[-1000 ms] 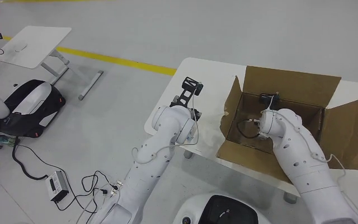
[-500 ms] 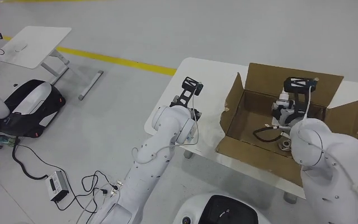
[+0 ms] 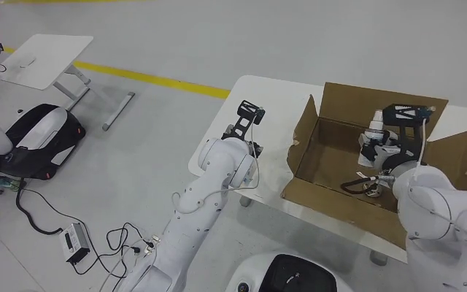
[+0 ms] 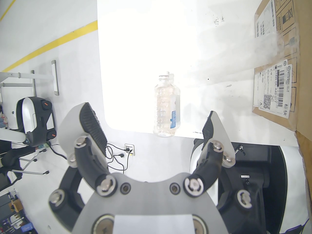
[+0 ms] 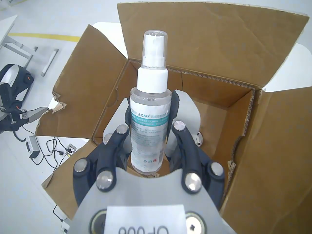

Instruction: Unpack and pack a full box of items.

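A brown cardboard box (image 3: 343, 98) stands open on the white table (image 3: 270, 95). My right gripper (image 5: 150, 103) is shut on a clear spray bottle (image 5: 152, 79) with a white collar and a teal label, held upright above the box's inside (image 5: 212, 113). In the top view the spray bottle (image 3: 377, 118) sits over the box's far right part. My left gripper (image 4: 148, 113) hangs open over the table's left part, above a clear plastic bottle (image 4: 167, 105) that lies near the table's edge. A round metal piece lies on the box floor.
The box's flaps (image 5: 209, 27) stand up around its opening, and one torn flap (image 3: 300, 135) faces the left arm. The box's labelled side (image 4: 280, 62) is beside the lying bottle. A small side table (image 3: 44, 58) and a black-and-white device (image 3: 40, 139) are on the floor at the left.
My right gripper came up out of the box with the spray bottle in it and shifted toward the box's right side. The left arm has not moved.
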